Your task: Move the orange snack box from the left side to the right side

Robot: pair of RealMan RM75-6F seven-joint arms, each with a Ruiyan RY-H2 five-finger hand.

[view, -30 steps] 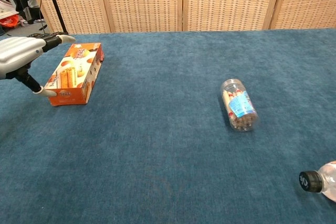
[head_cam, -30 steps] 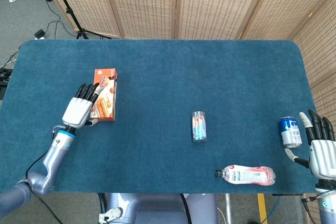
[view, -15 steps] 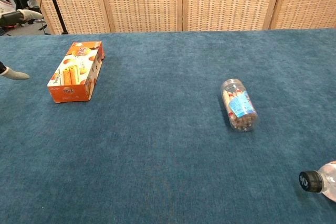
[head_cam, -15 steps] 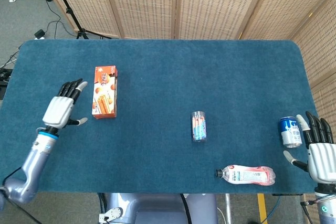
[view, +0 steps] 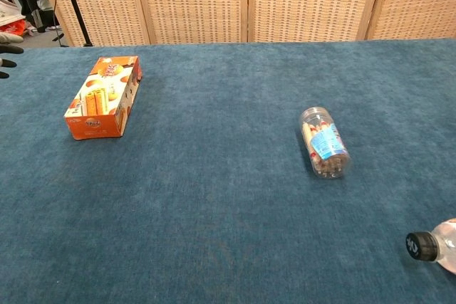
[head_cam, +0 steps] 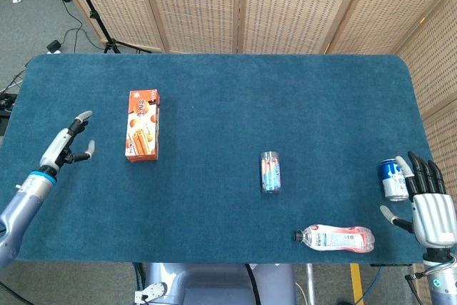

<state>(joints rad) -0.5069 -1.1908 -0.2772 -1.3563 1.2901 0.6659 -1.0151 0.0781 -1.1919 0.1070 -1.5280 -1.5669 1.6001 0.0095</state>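
Moved: left hand [head_cam: 66, 146] pulled back off the box, now near counter's [head_cam: 214, 83] left edge.
Left hand: open, fingers apart, holds nothing.
Orange snack box [head_cam: 142, 125]: flat on counter, left side, not touched.
Clear jar [head_cam: 270, 171]: on its side, mid counter.
Bottle [head_cam: 335, 238]: lying by front edge.
Blue can [head_cam: 393, 179]: on its side, far right.
Right hand [head_cam: 430, 208]: open, just beside can.

A matt, napped blue cloth [head_cam: 214, 98] is seen over the table. The orange snack box [head_cam: 142, 125] looks like printed card, the jar [head_cam: 270, 172] clear glossy plastic, the screens [head_cam: 285, 5] woven cane.
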